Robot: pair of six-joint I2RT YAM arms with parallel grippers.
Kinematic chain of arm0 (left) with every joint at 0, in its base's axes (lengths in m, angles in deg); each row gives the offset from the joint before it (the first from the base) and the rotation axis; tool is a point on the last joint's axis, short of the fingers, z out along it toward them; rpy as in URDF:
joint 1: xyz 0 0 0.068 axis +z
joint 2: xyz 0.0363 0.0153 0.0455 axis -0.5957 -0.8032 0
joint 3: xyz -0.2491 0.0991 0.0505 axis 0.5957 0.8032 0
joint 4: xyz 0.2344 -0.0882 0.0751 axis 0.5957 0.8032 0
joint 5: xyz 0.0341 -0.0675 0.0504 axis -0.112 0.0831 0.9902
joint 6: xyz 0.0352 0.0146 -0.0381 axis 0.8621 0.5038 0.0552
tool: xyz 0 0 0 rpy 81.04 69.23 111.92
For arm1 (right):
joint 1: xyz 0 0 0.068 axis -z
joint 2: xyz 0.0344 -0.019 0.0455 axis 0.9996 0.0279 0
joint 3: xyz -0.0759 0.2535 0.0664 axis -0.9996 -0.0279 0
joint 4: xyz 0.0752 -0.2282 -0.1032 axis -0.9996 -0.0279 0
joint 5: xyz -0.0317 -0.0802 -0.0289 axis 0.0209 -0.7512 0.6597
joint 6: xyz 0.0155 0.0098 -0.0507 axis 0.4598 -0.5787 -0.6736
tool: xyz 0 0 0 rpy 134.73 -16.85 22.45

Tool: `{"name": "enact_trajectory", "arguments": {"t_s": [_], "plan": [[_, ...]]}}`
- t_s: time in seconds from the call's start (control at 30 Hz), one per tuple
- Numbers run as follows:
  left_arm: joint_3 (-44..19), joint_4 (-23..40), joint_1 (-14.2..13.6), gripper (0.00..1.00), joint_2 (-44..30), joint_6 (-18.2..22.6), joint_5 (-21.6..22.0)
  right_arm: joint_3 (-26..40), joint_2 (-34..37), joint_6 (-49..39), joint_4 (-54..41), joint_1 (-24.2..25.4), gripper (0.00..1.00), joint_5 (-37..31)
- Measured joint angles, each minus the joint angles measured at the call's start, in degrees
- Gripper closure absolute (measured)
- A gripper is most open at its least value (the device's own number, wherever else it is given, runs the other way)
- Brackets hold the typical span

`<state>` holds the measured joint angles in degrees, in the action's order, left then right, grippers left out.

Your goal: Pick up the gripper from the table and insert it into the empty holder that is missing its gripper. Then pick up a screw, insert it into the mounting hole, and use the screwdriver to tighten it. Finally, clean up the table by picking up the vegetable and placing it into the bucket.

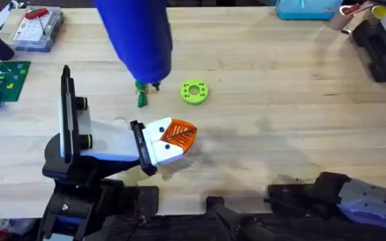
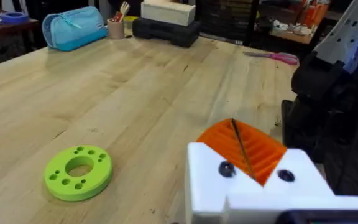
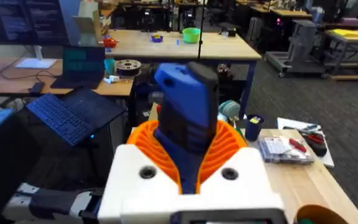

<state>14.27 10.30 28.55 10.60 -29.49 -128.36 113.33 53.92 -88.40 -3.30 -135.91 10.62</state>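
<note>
Three views: you get the overhead first, then each wrist.
Overhead, screwdriver: the screwdriver (image 1: 136,40) looms big and blue up top, its thin bit pointing down at the table (image 1: 280,100).
Overhead, vegetable: the vegetable (image 1: 141,98) lies right by that bit, with a lime-green ring (image 1: 194,92) just beside it.
Overhead, holder: the holder (image 1: 109,140) sits at your lower left, and the orange gripper (image 1: 179,135) is at its tip, past the black end plate.
Left wrist: the left gripper (image 2: 253,158) shows its white body and orange ribbing close up. You can tell it is pressed together. The ring lies near it on bare wood.
Right wrist: the right gripper (image 3: 188,168) is pinching the screwdriver between its orange pads. A clear box (image 3: 284,149) sits on the table edge beyond, a grip the overhead never gives you.
</note>
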Motion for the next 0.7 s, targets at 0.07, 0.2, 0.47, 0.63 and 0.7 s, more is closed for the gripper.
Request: {"name": "enact_trajectory", "arguments": {"t_s": [0.07, 0.2, 0.47, 0.63, 0.7], "plan": [[0.0, -0.02, 0.0, 0.985, 0.0, 0.0, 0.01, 0.0, 0.46, 0.0, 0.01, 0.0, 0.912, 0.0], [0.0, -0.02, 0.0, 0.985, 0.0, 0.0, 0.01, 0.0, 0.88, 0.19, 0.38, 0.0, 0.912, 0.0], [0.0, -0.02, 0.0, 0.985, 0.0, 0.0, 0.01, -0.26, 1.01, 0.37, 2.43, 0.52, 0.913, 0.0], [0.0, -0.01, 0.0, 0.985, 0.0, 0.0, 0.01, -3.35, 1.0, 1.5, 7.41, 0.72, 0.914, 0.02], [0.0, -0.02, 0.0, 0.985, 0.0, 0.0, 0.01, -4.69, 1.0, 1.85, 7.5, 0.72, 0.914, 0.18]]}}
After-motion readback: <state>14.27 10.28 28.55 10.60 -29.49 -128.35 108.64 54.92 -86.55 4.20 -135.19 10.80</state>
